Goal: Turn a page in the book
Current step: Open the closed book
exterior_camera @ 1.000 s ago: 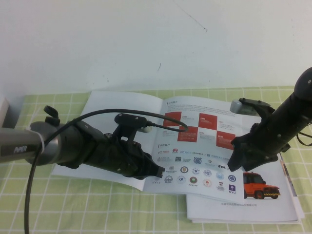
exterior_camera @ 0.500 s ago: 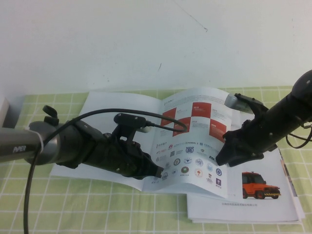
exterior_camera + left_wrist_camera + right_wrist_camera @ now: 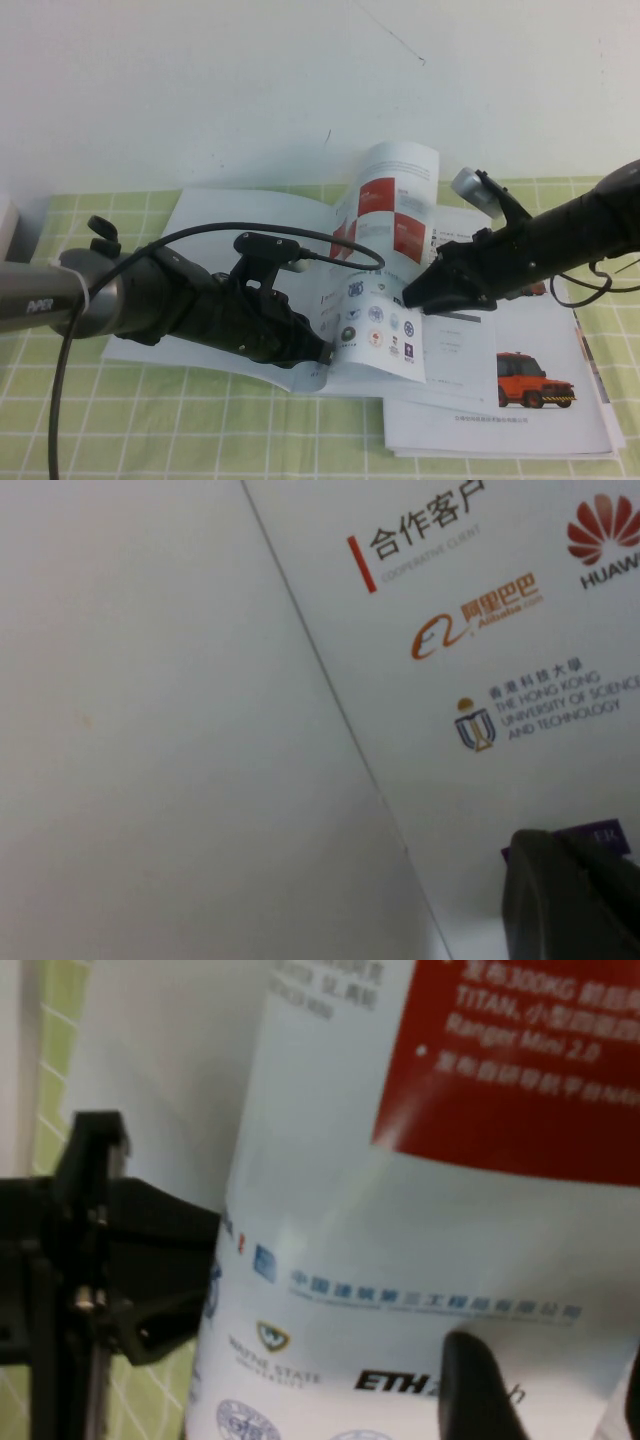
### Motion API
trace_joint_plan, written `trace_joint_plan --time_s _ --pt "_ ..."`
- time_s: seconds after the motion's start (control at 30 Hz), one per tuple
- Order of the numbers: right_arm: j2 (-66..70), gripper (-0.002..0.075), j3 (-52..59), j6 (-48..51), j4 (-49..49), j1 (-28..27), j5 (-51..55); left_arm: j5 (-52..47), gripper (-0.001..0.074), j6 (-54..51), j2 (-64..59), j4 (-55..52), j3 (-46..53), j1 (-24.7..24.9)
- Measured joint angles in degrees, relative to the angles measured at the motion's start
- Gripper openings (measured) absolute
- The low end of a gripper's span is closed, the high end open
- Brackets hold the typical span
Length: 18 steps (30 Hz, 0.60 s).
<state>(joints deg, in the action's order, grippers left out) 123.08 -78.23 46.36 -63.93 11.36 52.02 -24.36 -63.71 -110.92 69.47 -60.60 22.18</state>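
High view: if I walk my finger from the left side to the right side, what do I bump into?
Left gripper, pressing down the book → the page, curled up → right gripper → orange truck picture.

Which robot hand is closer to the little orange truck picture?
The right one. The right gripper is at the lifted page's edge, just up-left of the orange truck picture. The left gripper presses the book near its spine, farther left.
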Motion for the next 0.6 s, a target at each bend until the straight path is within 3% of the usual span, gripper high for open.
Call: trace_joint_plan --time_s 0.37,0.6 --pt "2.3 0.0328 0.0 13.6 -14.8 0.0 2.1 -0.1 -0.0004 -0.1 0.0 0.0 0.0 0.0" --pt "4.1 0.0444 0.0 18.4 -19.1 0.0 3.2 -0.1 -0.0004 -0.2 0.0 0.0 0.0 0.0"
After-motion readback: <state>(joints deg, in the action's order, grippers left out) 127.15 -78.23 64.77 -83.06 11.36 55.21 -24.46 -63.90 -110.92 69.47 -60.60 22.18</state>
